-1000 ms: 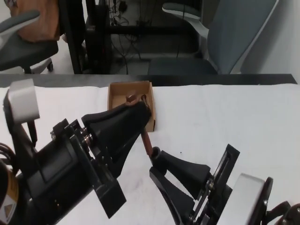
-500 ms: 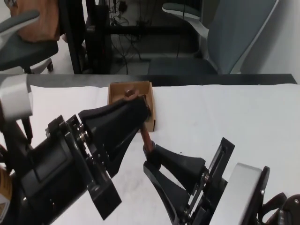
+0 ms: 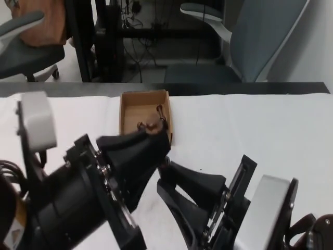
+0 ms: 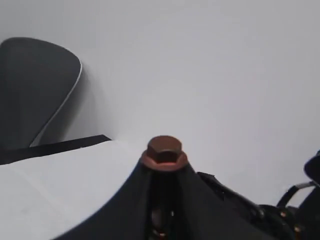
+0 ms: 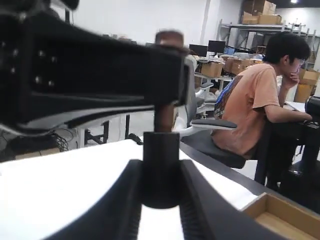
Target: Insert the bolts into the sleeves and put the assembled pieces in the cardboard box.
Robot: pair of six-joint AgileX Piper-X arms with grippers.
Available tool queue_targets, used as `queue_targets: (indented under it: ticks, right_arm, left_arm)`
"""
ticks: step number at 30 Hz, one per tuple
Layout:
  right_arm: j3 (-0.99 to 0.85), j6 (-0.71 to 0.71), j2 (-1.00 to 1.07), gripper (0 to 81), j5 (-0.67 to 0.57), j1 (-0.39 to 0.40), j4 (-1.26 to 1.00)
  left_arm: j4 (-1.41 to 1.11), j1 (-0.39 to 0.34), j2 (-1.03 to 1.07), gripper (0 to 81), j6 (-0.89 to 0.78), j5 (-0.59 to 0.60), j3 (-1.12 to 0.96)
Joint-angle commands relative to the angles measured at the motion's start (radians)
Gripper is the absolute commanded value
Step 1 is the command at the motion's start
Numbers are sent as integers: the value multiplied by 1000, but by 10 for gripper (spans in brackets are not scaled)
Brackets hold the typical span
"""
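My left gripper point(image 3: 156, 138) is shut on a copper-coloured bolt point(image 3: 151, 125). The bolt's hex head point(image 4: 164, 151) sticks out just past the fingertips. Directly below, my right gripper point(image 3: 165, 171) is shut on a black sleeve point(image 5: 160, 150). The bolt's shaft point(image 5: 164, 117) runs down into the sleeve's top, and the left gripper point(image 5: 100, 80) lies across above it. Both grippers meet in the air just in front of the cardboard box point(image 3: 127, 107). A small dark piece point(image 3: 161, 110) lies inside the box by its right wall.
The bench is covered with a white cloth point(image 3: 250, 130) with free room on the right. Its dark far edge point(image 3: 234, 87) has office chairs point(image 3: 260, 36) behind it. The box corner point(image 5: 280, 215) lies close beside the right gripper.
The left gripper has come down with the bolt, so the long bare shaft seen earlier is now hidden between the two grippers. The right gripper has shifted slightly left and up to meet it.
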Motion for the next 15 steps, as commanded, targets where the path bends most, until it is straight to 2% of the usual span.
queue_targets:
  ticks: [1,5,7,8,10,11,14,15]
  right_arm:
    - [-18,33,-9,6,-17,1,-51]
    - [-18,33,-9,6,-23,1,-51]
    - [-20,33,-9,6,-18,1,-51]
    - [-22,33,-9,6,-15,1,-51]
    - [-30,33,-9,6,-15,1,-51]
    - [-33,33,-9,6,-15,1,-51]
    - [-42,33,-9,6,-15,1,-51]
    - [-41,33,-9,6,-15,-1,-51]
  left_arm:
    - [18,0,-1,17,14,-9,2]
    - [18,0,-1,17,14,-5,2]
    - [18,-1,-1,4,14,42,2]
    - [18,-1,-1,38,22,79,2]
    - [30,-1,-1,175,23,112,2]
    - [44,-1,-1,280,23,110,2]
    - [78,-1,-1,664,21,73,2]
    - [81,-1,-1,700,21,52,2]
